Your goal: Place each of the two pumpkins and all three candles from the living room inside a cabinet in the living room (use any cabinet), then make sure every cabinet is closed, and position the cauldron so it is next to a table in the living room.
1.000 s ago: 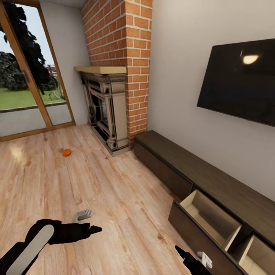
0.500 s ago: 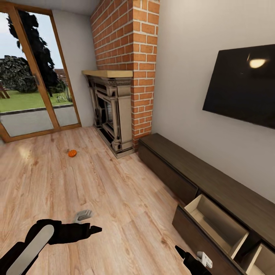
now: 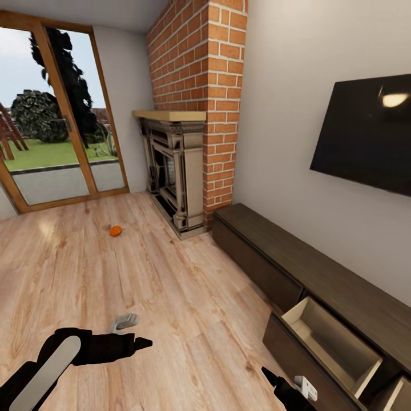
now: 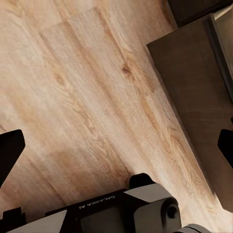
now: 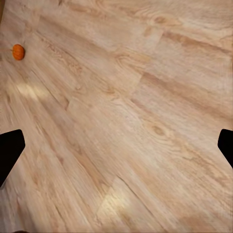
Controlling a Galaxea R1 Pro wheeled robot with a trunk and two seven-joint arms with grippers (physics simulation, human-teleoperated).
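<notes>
Brick chimney (image 3: 211,91), fireplace (image 3: 174,168), wood floor (image 3: 171,285), glass door (image 3: 51,114).

The pale wooden plank floor (image 3: 171,297) carried one small orange pumpkin (image 3: 116,230), lying alone near the fireplace (image 3: 174,171). The long dark cabinet (image 3: 319,285) stood on it along the wall, two drawers open.

the pumpkin (image 3: 116,230) at about 9 o'clock is too small to make out ribs or stem. the cabinet (image 3: 319,285) runs off frame around 4 o'clock, second open drawer (image 3: 399,394) mostly cut off.
</notes>
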